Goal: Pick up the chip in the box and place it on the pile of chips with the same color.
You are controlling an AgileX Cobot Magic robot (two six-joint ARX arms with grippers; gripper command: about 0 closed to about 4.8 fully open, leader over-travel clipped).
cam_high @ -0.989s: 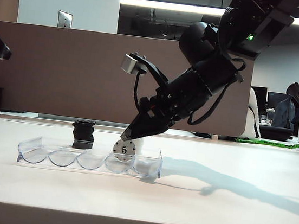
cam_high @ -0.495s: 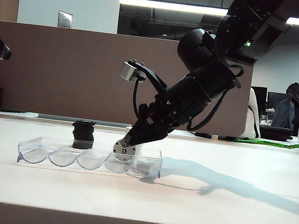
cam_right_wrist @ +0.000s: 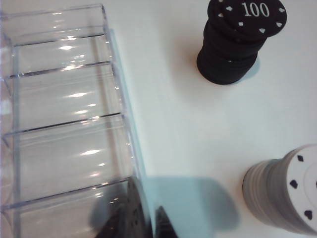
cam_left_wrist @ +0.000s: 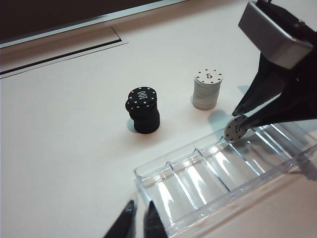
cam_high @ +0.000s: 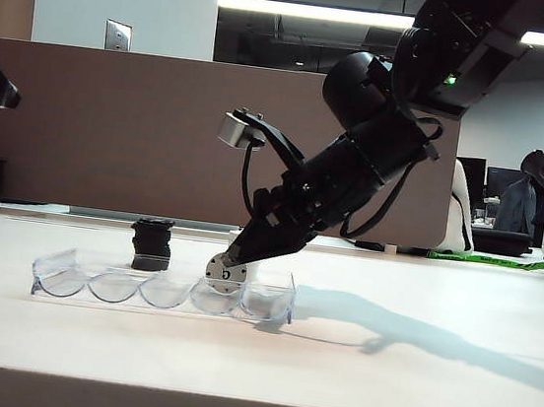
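Nearest the exterior camera, on the pale table [cam_high: 409,379], lies the box [cam_high: 162,291], a long clear tray with its scalloped slots in a row. In the fourth slot from the left of that view the chip [cam_high: 227,272] stands on edge, its "5" facing the camera. The right gripper [cam_high: 235,259] reaches down at a slant from the upper right, and its dark fingertips lie against the chip's upper edge, one on either face. The jaws are narrowed around the chip, yet the pictures do not settle whether they press it firmly or only flank it. In the left wrist view the chip [cam_left_wrist: 237,130] sits at the box's [cam_left_wrist: 198,173] back wall, with the right gripper's [cam_left_wrist: 242,123] tips meeting it from above.

Just behind the box stands the pile of chips [cam_left_wrist: 207,89], a short white column topped by a "5", near the chip but apart from it. Beside it is a black chip stack [cam_left_wrist: 143,110] marked "100", also clear of the box.

The left gripper [cam_left_wrist: 137,223] hangs well back from the box, its two dark tips close together with a thin gap, holding nothing.
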